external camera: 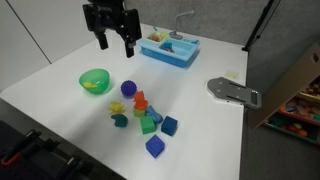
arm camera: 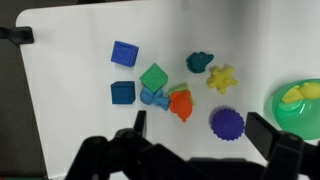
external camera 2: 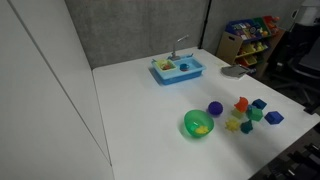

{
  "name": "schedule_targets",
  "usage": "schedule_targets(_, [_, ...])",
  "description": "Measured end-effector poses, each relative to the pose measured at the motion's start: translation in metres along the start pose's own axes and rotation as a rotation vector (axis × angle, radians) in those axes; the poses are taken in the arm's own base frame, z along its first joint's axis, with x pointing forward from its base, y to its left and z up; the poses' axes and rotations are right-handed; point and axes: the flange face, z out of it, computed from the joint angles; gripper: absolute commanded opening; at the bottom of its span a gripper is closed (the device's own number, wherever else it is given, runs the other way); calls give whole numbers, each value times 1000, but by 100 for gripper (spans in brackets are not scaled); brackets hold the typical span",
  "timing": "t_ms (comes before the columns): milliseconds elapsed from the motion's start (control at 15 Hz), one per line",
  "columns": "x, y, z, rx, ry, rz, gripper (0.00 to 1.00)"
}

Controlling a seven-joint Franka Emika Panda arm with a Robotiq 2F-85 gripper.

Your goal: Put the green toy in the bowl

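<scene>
Gripper [external camera: 115, 44] is hanging high above the white table [external camera: 50, 95] in the upper centre of the frame, with its two fingers spread wide and holding nothing; the wrist view is showing the same open stance along the bottom edge [arm camera: 200, 128]. The green toy [arm camera: 200, 62] is lying on the table in the upper middle of the wrist view, just beside the yellow star piece [arm camera: 221, 78] and apart from the purple ball [arm camera: 227, 122] below it. In an exterior view the toy [external camera: 120, 120] is sitting at the near left edge of the toy cluster, to the lower right of the bowl [external camera: 104, 76]. The bowl [arm camera: 275, 100] is showing at the right edge of the wrist view and is already carrying a yellow piece [arm camera: 295, 93]. The approach is judged not yet begun.

- **Wrong pick:** the light-green block [arm camera: 154, 77] is lying left of the target, and confusing the two greens would cause this.
- **Double grasp:** a wide descent could also be trapping the star, because it is lying so close.
- **Slip:** the toy is low and chunky, so a shallow closure could be squeezing it out.
- **Rolling:** brushing the ball could be sending it across the table.
</scene>
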Motion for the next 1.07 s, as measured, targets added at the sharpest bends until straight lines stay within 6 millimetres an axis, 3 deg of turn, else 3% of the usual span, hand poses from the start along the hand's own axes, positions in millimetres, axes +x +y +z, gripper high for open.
schedule_targets(333, [1, -1, 10, -1, 14, -14, 100])
schedule_targets(1067, [-21, 14, 94, 96, 15, -57, 100])
